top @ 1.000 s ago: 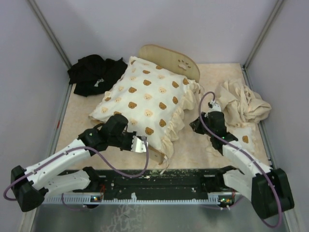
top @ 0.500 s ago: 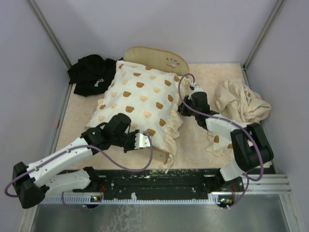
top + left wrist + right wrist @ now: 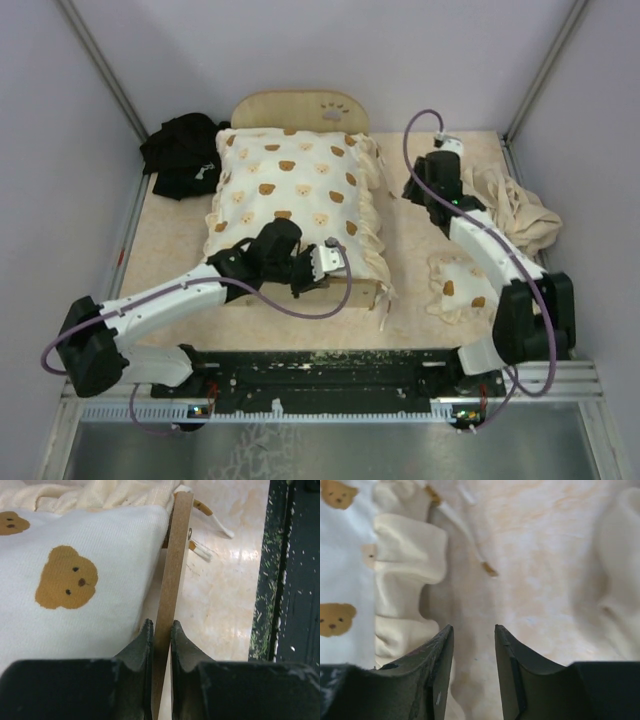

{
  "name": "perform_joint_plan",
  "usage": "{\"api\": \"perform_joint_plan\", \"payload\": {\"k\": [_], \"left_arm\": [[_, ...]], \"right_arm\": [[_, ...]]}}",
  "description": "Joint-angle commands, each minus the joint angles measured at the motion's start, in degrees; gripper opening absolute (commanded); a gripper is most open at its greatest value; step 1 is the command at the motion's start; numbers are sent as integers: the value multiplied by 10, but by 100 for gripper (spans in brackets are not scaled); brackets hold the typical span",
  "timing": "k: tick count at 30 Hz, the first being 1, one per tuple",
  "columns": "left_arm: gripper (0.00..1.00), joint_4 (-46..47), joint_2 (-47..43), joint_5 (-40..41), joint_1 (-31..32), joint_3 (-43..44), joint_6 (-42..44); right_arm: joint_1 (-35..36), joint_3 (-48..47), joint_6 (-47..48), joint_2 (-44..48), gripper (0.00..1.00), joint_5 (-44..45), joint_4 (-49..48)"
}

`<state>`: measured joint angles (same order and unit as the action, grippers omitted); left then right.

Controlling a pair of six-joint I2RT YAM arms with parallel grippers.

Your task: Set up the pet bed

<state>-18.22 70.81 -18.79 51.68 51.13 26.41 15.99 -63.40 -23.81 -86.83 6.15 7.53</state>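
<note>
The pet bed (image 3: 290,108) stands square in the middle of the table, its rounded light-wood headboard with the paw cutout at the back. A cream frilled cushion (image 3: 295,195) with brown bear prints covers it; the striped mattress is hidden. My left gripper (image 3: 333,263) is shut on the bed's thin wooden footboard (image 3: 175,570), the cushion (image 3: 75,580) just left of the board. My right gripper (image 3: 412,190) is open and empty beside the bed's right side. In the right wrist view, the right gripper (image 3: 474,630) is over bare table, with the cushion's frill (image 3: 405,555) to its left.
A black cloth (image 3: 185,152) lies at the back left. A crumpled beige cloth (image 3: 515,205) lies at the right wall, behind the right arm. A small bear-print cushion (image 3: 455,285) lies at the front right. The dark base rail (image 3: 290,580) runs along the near edge.
The bed with the cushion has swung from skewed to square, and the left gripper moved right with its footboard. The right arm has reached from the front right to the bed's right side.
</note>
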Motion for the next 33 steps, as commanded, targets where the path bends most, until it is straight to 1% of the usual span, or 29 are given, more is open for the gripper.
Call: {"api": "perform_joint_plan", "payload": {"k": [1,4,7,9,11,13,15,17,18,22,24,27,30,33], "left_arm": [[0,127,66,54,-7,81,-82],[0,141,127,68,-5,125,-101],[0,221,175,76,-4,143,-139],[0,252,210,78,-4,168,-165],[1,263,246,82,-3,204,-188],[10,260,267,89,-3,240,-206],[22,246,272,94,-3,258,-214],[34,225,263,102,-3,265,-213],[38,214,256,112,-3,264,-211],[48,180,203,178,-5,241,-198],[51,171,173,186,-11,221,-183],[51,134,132,162,-29,202,-154],[53,88,92,119,-50,173,-110],[54,40,58,84,-63,141,-72]], "right_arm": [[-19,23,-31,136,41,109,93],[-19,42,-88,205,44,152,149],[-20,60,-128,264,49,166,204],[-19,73,-163,298,50,159,225],[-20,88,-195,327,50,150,239],[-19,100,-228,349,50,141,252],[-19,108,-266,365,50,130,267],[-19,116,-312,372,50,110,278],[-19,124,-332,374,50,94,277],[-17,158,-398,372,49,24,235],[-3,165,-423,364,49,20,221],[32,161,-446,342,49,32,205],[62,157,-444,320,49,44,170],[64,156,-441,296,47,55,161]]}}
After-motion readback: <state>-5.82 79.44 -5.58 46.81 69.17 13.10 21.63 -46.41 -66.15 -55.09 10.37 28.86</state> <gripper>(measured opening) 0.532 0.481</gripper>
